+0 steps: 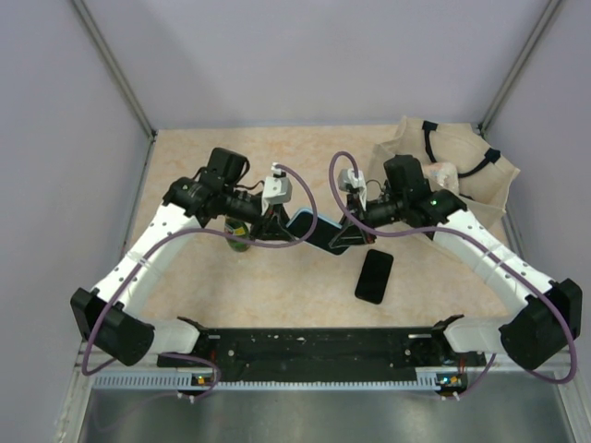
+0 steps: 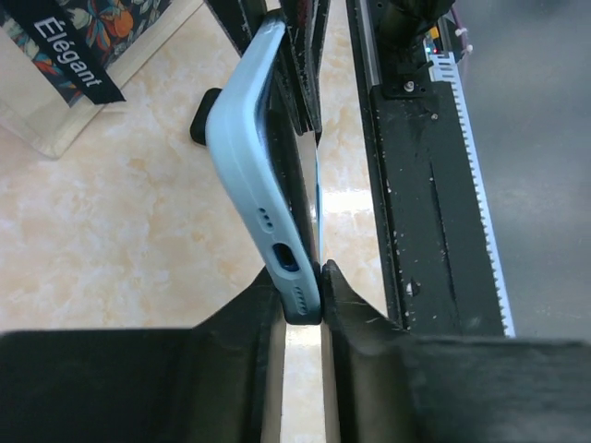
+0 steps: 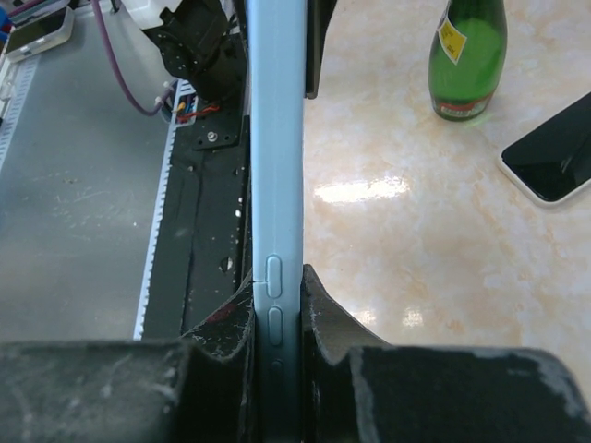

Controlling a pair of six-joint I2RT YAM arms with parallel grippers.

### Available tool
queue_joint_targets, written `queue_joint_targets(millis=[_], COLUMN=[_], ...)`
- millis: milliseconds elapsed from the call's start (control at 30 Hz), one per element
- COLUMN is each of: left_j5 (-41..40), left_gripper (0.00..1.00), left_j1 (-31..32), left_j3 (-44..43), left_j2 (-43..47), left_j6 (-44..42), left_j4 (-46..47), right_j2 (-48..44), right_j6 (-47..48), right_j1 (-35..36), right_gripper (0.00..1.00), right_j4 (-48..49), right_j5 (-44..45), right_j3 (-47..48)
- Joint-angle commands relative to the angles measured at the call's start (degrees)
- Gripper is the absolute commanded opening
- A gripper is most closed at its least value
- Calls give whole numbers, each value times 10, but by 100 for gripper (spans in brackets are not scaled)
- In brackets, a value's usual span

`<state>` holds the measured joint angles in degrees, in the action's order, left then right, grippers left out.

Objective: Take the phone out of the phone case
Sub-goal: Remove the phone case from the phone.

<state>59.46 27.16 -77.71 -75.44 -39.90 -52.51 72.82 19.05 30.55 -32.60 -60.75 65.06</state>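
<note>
Right gripper (image 3: pixel 277 279) pinching blue phone case (image 3: pixel 275 138), left gripper (image 2: pixel 302 279) clamping its end, black phone (image 1: pixel 374 275) lying just beside case

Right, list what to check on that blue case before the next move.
1. Left gripper on the blue case: jaws pinch its port end, ok.
2. Right gripper: jaws clamp the button edge, ok.
3. Case held up off the table: ok.
4. Whether a phone sits inside the case: cannot tell.
5. Dark phone lies flat, apart from the case: ok.
6. Green bottle upright, apart from the case: ok.
</note>
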Motion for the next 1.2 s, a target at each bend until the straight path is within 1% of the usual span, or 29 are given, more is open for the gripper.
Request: queue_joint_targets(millis=[0, 33, 233, 333, 500, 800, 1167], left_j5=[4, -6, -49, -53, -90, -131, -155], left_gripper=[1, 0, 0, 0, 0, 0, 0], left_j1=[12, 19, 64, 76, 94, 117, 125], left_j3=[4, 12, 52, 49, 35, -2, -6], left_j2=[7, 12, 35, 28, 13, -16, -18], left_j6=[-39, -53, -144, -193, -269, -322, -338], left_j4=[15, 14, 13, -17, -49, -62, -19], right_j2=[-8, -7, 0, 6, 20, 22, 23], right_j6=[8, 7, 5, 3, -2, -9, -29], right_j1=[-3, -4, -3, -4, -4, -3, 2], right_gripper=[0, 0, 0, 0, 0, 0, 0], right_j4=[31, 31, 31, 30, 32, 43, 64], right_j5=[-47, -49, -63, -81, -106, -127, -146], right_j3=[29, 28, 26, 24, 23, 17, 5])
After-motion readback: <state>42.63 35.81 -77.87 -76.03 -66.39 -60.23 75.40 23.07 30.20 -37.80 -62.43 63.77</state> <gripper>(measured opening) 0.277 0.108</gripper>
